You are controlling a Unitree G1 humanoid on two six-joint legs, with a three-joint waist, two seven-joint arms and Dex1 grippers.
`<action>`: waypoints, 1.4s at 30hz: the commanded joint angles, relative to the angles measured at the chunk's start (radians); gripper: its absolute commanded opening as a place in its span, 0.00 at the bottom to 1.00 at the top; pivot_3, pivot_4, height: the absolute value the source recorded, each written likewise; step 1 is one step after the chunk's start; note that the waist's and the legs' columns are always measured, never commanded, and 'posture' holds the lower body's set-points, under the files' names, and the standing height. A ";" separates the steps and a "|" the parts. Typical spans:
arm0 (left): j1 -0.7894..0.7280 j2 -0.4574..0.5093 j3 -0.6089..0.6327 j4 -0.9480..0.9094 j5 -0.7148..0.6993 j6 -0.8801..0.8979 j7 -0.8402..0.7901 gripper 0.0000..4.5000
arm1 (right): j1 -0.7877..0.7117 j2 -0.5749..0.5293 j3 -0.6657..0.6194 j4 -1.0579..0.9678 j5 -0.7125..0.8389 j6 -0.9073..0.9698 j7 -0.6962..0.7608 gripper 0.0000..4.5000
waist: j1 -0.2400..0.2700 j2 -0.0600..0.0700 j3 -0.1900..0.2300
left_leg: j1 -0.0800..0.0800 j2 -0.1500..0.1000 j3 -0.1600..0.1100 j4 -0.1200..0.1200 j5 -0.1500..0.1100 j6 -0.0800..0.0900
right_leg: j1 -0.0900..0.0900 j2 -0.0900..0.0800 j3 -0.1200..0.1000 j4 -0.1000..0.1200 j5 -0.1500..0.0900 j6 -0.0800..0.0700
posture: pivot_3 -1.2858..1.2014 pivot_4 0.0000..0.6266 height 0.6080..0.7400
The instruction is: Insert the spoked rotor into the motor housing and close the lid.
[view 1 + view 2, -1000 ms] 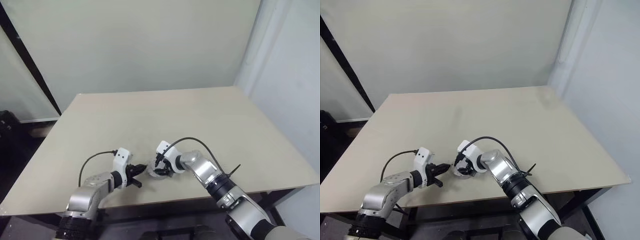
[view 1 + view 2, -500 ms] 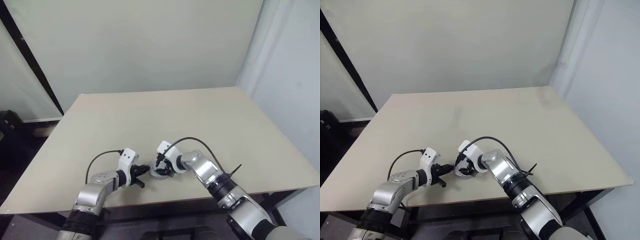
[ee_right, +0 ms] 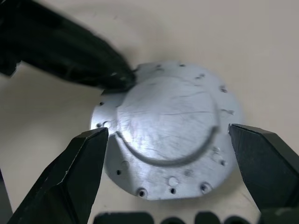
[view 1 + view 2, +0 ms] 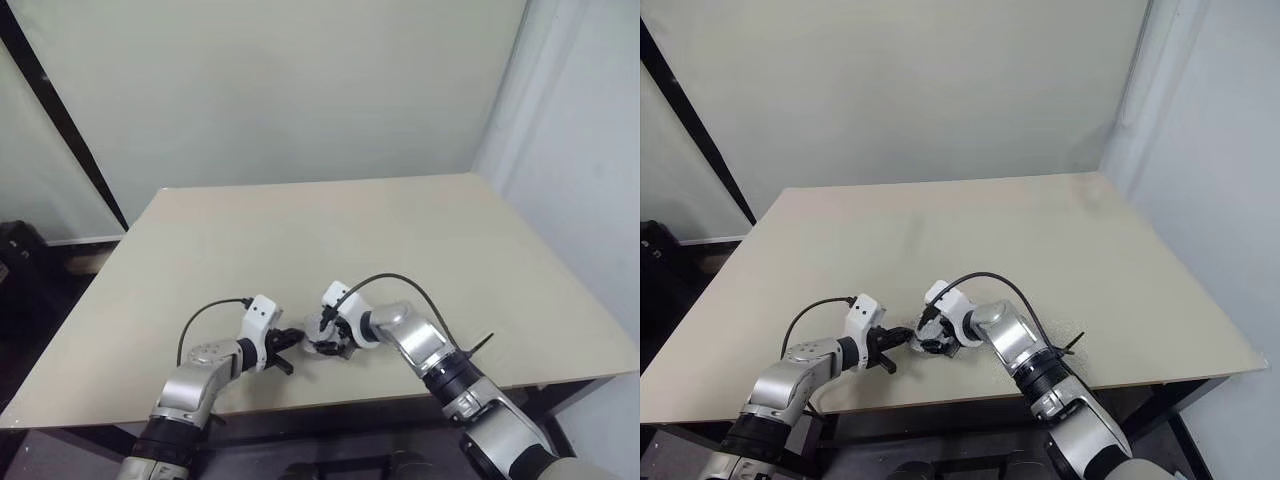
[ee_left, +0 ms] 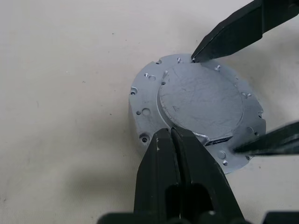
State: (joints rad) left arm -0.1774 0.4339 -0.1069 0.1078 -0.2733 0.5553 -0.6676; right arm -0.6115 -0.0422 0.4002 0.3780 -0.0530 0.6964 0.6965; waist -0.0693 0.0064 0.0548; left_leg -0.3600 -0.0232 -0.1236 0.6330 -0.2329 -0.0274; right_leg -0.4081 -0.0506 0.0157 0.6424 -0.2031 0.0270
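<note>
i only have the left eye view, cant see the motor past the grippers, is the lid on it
Observer: Yes. In the left wrist view the lid lies flat on the silver motor housing, no windings showing.
Operator: is left gripper holding it
Observer: No. The left gripper is shut, its tips pressed together at the lid's edge, on top of the housing.
Operator: and the right one
Observer: The right gripper is open. One finger stands on each side of the housing, with no bare table showing between fingertip and rim.
</note>
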 commanded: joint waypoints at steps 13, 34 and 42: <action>-0.014 -0.012 -0.031 0.010 0.038 0.015 -0.028 0.00 | -0.004 0.087 -0.566 0.006 0.352 0.490 -0.202 1.00 | 0.002 0.000 0.000 | 0.000 0.000 0.000 -0.001 0.001 0.001 | 0.000 0.000 0.000 0.000 0.000 0.000 | 0.52 0.00 1.00; 0.008 0.004 -0.015 -0.038 0.038 0.046 -0.029 0.00 | -0.098 0.189 -0.813 0.356 0.559 0.433 -0.281 1.00 | -0.005 0.003 0.001 | -0.001 0.000 0.001 -0.002 0.001 0.002 | -0.001 0.000 0.000 -0.001 0.000 0.000 | 0.52 0.00 1.00; 0.011 0.003 -0.013 -0.045 0.039 0.051 -0.027 0.00 | -0.099 0.190 -0.827 0.385 0.577 0.423 -0.303 1.00 | -0.006 0.003 0.001 | 0.000 0.001 0.001 -0.002 0.001 0.002 | -0.001 0.001 0.000 -0.001 0.000 0.000 | 0.52 0.00 1.00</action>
State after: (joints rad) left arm -0.1734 0.4384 -0.0966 0.0750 -0.2413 0.5942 -0.6898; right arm -0.6770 0.1283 -0.4243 0.7591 0.4893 1.1220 0.3945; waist -0.0757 0.0092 0.0561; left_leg -0.3602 -0.0224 -0.1227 0.6308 -0.2323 -0.0258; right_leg -0.4089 -0.0501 0.0157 0.6415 -0.2032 0.0270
